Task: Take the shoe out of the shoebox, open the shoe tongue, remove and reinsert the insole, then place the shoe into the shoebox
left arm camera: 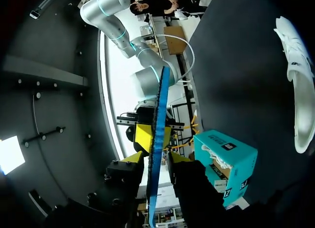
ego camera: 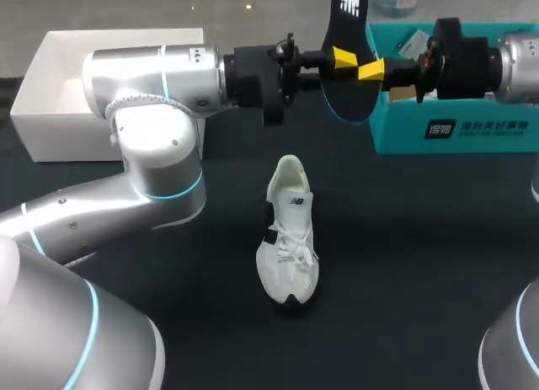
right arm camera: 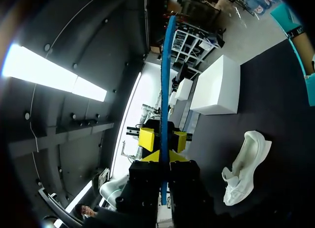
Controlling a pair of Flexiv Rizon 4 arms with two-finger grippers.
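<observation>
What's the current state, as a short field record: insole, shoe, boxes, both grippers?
insole: out of the shoe, held up in the air
right gripper: shut on the insole
left gripper: at the insole's other side, grip unclear
shoe: on its sole on the table, untouched
teal shoebox: right rear
white box: left rear

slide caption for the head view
Left tool and right tool meet at the upright black foam insole, above the white lace-up sneaker.

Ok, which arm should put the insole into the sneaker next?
Right, probably. The right pincer is shut on the insole from both sides, and the white sneaker lies free just below it.
</observation>
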